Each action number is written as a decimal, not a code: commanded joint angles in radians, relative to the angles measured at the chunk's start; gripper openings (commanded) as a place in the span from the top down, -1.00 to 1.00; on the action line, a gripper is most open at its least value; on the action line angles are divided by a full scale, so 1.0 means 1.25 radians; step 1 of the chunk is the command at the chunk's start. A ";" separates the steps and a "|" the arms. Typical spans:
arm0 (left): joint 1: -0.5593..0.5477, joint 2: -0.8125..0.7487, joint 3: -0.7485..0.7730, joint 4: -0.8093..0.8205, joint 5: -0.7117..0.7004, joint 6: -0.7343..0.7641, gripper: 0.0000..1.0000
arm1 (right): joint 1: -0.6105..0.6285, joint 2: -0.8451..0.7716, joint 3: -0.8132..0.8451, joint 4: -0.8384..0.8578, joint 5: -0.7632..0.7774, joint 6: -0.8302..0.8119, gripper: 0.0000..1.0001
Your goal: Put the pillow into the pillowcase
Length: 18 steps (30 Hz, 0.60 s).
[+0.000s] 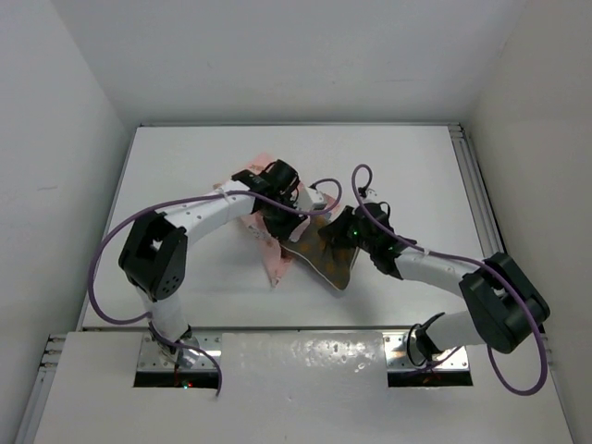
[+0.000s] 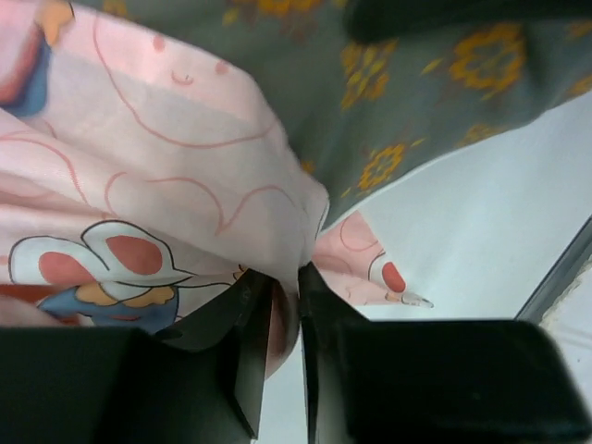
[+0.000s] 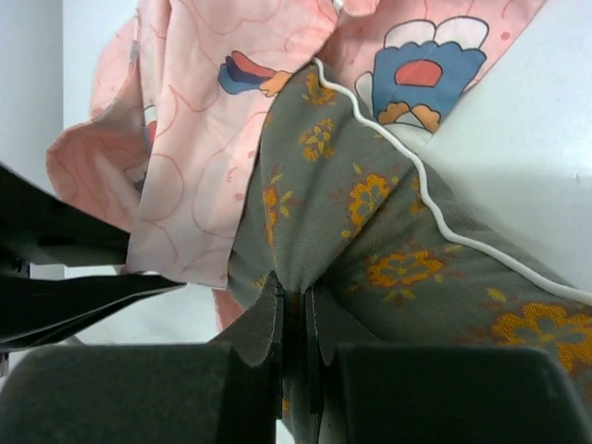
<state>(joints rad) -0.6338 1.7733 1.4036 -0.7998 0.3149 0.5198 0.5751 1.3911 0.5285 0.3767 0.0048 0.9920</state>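
Black fingers (image 3: 264, 324) of the right gripper (image 3: 291, 294) fill the bottom of the right wrist view, clenched on a fold of the pillow (image 3: 388, 240). The left gripper (image 2: 285, 277) stands the same way in its own view, jaws nearly together with a pink edge of the pillowcase (image 2: 139, 185) pinched between them.

From above, the pillowcase lies crumpled at the middle of the table (image 1: 185, 185), with the left arm reaching across it. The pillow, olive-grey with orange flowers, juts out toward the near right, touching the cloth. Pink fabric overlaps its far end. Whether that end sits inside the mouth or only under a loose flap cannot be told.

I judge the step to be early insertion: one arm holds the sleeve and the other feeds the cushion in. Most of the pillow shows bare, so much is left to do. The next move calls for the left arm to hold the mouth open and lifted while the right pushes the pillow toward the far left, into the opening. The bunched cloth is the main obstacle, since folds may catch the leading corner and get dragged along. The two wrists are also close together, leaving little room to push. The purple cables (image 1: 102, 268) loop over the work. The white piping (image 3: 416, 176) along the pillow's edge could snag on the hem.
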 commanded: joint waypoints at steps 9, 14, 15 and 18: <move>0.090 -0.096 -0.023 -0.023 -0.130 0.016 -0.78 | 0.017 -0.013 0.153 -0.272 0.011 -0.257 -0.74; 0.075 -0.168 -0.028 -0.062 -0.165 0.044 -0.89 | -0.035 -0.045 0.210 -0.365 0.077 -0.346 -0.94; 0.052 -0.173 -0.037 -0.068 -0.171 0.054 -0.77 | -0.045 -0.035 0.226 -0.372 0.072 -0.348 -0.63; -0.005 -0.189 -0.091 -0.085 -0.157 0.100 0.56 | -0.081 0.029 0.294 -0.401 0.043 -0.346 0.51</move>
<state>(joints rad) -0.5652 1.5597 1.3487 -0.8612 0.1135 0.5816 0.5026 1.3705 0.8055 -0.0666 0.0532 0.6132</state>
